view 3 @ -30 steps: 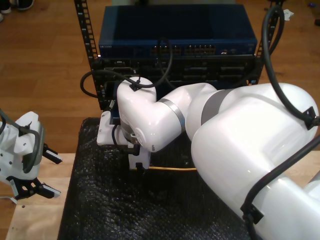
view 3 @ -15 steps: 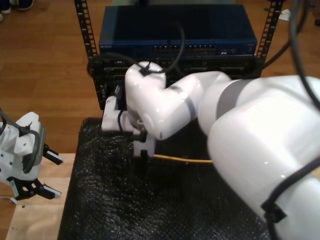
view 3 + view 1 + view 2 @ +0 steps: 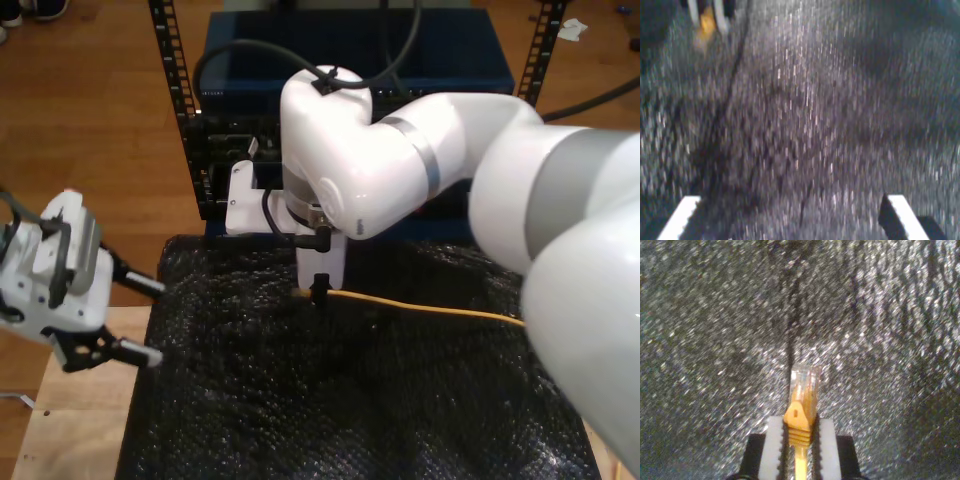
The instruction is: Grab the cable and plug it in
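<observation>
The yellow-orange cable [image 3: 420, 307] runs across the black mat from the exterior view's right to my second gripper [image 3: 318, 291], which is shut on its end. In the second wrist view the clear plug [image 3: 805, 380] sticks out beyond the white fingers [image 3: 774, 440] of my second gripper [image 3: 800, 423], with the orange boot clamped between them, above the mat. My first gripper [image 3: 140, 318] hangs open at the exterior view's left, by the mat's edge. The first wrist view shows my first gripper [image 3: 790, 214] with its jaws wide apart and nothing between them, and the blurred orange cable [image 3: 705, 24] far off.
A black bubble-textured mat [image 3: 300, 410] covers the wooden table [image 3: 70, 430]. Behind it stands a black rack with a blue switch [image 3: 240, 60] and rows of ports. Thick black arm cables [image 3: 240, 50] loop over the rack. The second arm's large white body [image 3: 560, 250] takes up the exterior view's right.
The second arm has swung and pulled back toward the exterior view's right, carrying the cable end with it. My first gripper has moved up and toward the mat.
</observation>
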